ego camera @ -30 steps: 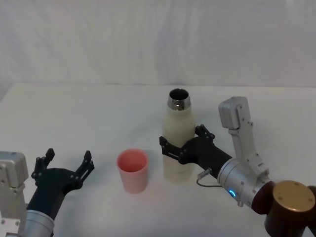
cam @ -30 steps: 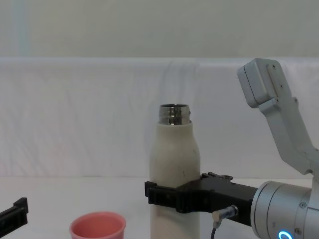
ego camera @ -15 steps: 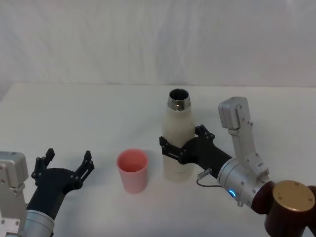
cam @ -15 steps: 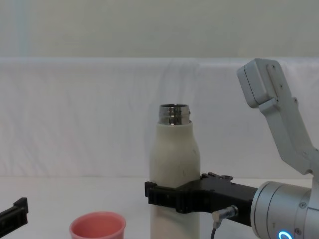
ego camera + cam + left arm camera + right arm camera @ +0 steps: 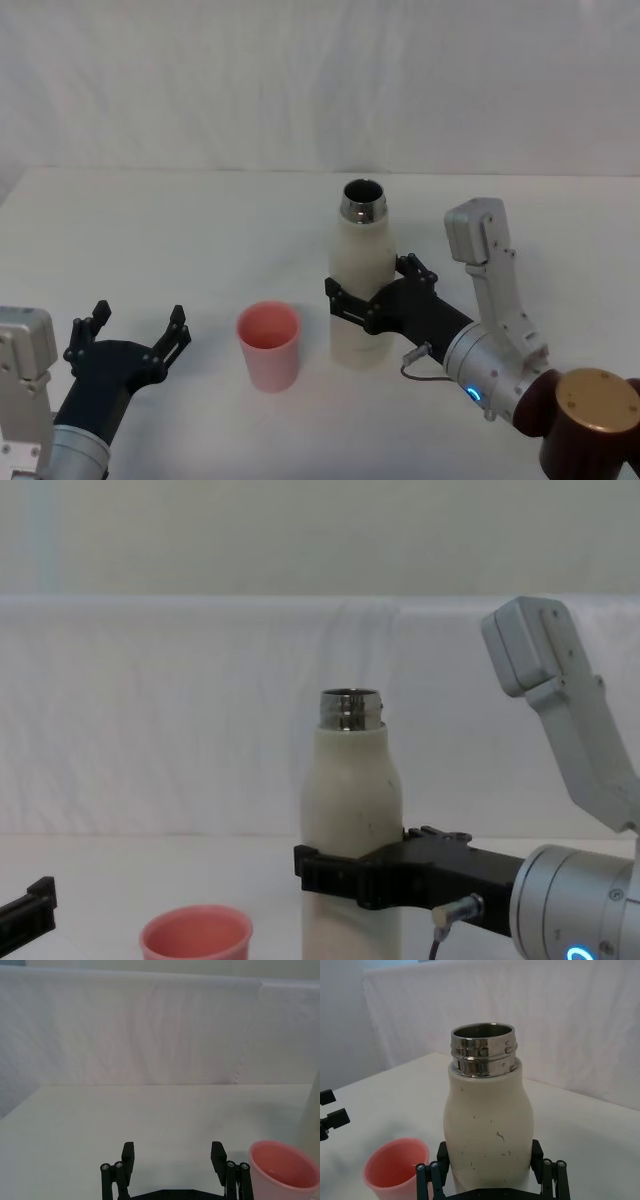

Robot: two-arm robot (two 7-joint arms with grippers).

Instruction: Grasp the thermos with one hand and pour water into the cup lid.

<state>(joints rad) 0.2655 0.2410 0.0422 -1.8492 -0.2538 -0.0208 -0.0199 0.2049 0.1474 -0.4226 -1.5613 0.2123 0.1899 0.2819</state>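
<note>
The cream-white thermos (image 5: 360, 275) stands upright on the table, its steel neck open at the top. My right gripper (image 5: 367, 287) reaches in from the right and is open around the thermos's lower body, one black finger on each side; the right wrist view shows the pads beside the thermos (image 5: 490, 1120). The pink cup lid (image 5: 268, 345) stands just left of the thermos, apart from it, mouth up. My left gripper (image 5: 139, 318) rests open near the front left, left of the cup lid (image 5: 282, 1170), holding nothing.
The white table (image 5: 200, 220) stretches back to a white cloth backdrop. The right arm's elbow link (image 5: 480, 240) rises to the right of the thermos. A brown round joint cap (image 5: 595, 400) sits at the front right corner.
The right arm's upper link has drifted slightly right and down. Thermos, cup lid and left gripper stay where they were.
</note>
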